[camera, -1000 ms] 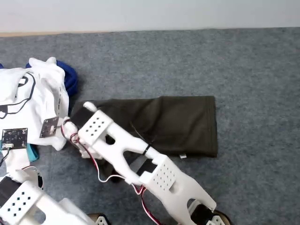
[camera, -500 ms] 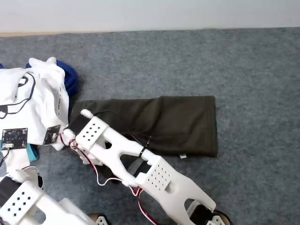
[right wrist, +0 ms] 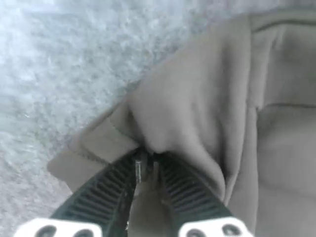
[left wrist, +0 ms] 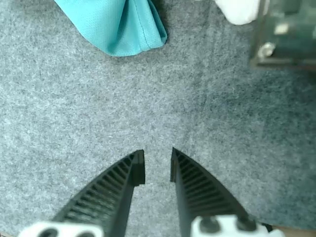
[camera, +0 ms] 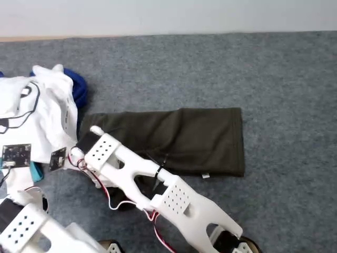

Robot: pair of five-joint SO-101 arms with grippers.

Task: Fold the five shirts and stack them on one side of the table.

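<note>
1. Right wrist view: the right gripper is clamped on a puckered edge of the dark shirt, with cloth bunched between its jaws.
2. Seen from the high view, this shirt lies on the grey table as a long band, already narrowed lengthwise. The gripped sleeve is at the end just beside the white shirt.
3. That white shirt lies crumpled at the table's side, with a blue shirt showing behind it and a teal shirt poking out below.
4. The left gripper hangs over bare table near the teal shirt, its jaws a little apart and holding nothing.
5. The step in hand looks like folding in the dark shirt's sleeve that sticks out at the front, and none of the shirts seems stacked yet.
6. The next move likely calls for lifting the pinched sleeve clear of the table and carrying it a short way in onto the shirt's body. It should stay low and straight so the sleeve folds in squarely, and the grip should hold both layers, or the lower one may drag and skew.
</note>
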